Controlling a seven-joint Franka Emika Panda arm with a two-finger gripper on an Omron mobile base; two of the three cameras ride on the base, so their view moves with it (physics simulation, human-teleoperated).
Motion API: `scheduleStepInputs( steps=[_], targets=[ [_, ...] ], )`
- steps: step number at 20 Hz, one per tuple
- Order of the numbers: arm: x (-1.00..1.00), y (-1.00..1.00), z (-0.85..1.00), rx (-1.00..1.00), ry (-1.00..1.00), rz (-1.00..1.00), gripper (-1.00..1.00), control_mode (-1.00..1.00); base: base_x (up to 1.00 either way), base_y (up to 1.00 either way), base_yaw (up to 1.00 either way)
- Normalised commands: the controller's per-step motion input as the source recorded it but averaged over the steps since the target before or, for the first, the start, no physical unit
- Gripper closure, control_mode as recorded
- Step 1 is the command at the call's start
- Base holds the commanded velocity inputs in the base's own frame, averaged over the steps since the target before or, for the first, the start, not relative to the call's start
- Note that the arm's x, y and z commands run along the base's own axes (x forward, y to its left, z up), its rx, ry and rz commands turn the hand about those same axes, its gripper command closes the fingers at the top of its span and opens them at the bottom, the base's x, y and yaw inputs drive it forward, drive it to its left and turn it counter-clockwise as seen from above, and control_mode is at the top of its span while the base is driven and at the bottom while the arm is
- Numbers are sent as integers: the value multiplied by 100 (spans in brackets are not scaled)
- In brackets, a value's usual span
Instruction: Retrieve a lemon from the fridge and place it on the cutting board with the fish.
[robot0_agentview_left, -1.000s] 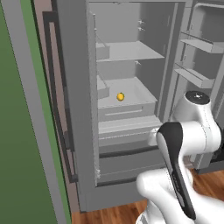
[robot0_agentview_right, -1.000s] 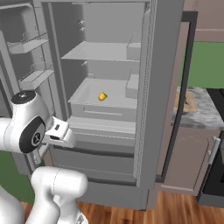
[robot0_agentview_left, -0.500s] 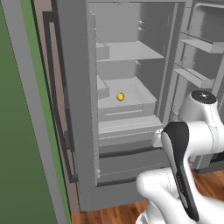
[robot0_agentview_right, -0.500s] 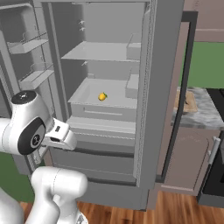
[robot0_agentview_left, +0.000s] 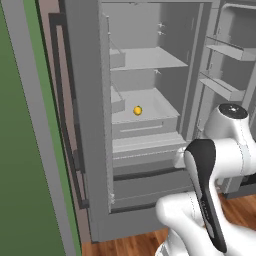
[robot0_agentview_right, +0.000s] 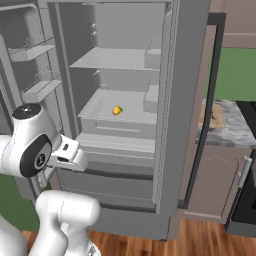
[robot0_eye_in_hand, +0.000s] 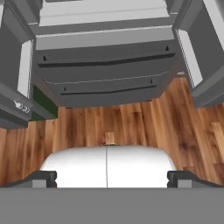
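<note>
the jaws stand fully apart with nothing between them; the gripper (robot0_eye_in_hand: 112, 179) points down at the wood floor (robot0_eye_in_hand: 131, 127) in front of the fridge's lower drawers (robot0_eye_in_hand: 105, 72). the fridge (robot0_agentview_left: 150, 100) is already open, and the lemon (robot0_agentview_left: 137, 110) sits untouched on a pale middle shelf (robot0_agentview_left: 150, 107), well apart from the hand. the cutting board (robot0_agentview_right: 212, 116) lies on the grey counter (robot0_agentview_right: 227, 132) to the right of the fridge; whether the fish is on it cannot be made out. so only the doors are done: reaching, grasping, carrying and placing all remain.

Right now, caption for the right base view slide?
Small yellow lemon sits on a pale shelf inside the open grey fridge; tan wooden cutting board waits on the counter.
</note>
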Motion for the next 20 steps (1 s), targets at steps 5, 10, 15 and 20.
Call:
scheduleStepInputs(
  steps=[5, 10, 15, 20],
  targets=[
    [0, 0, 0, 0, 0, 0, -100, 100, 40, -14, 0],
    [0, 0, 0, 0, 0, 0, -100, 100, 66, -13, 0],
    [0, 0, 0, 0, 0, 0, -100, 100, 61, -6, 2],
    [0, 0, 0, 0, 0, 0, -100, 100, 50, -33, 2]
  ],
)
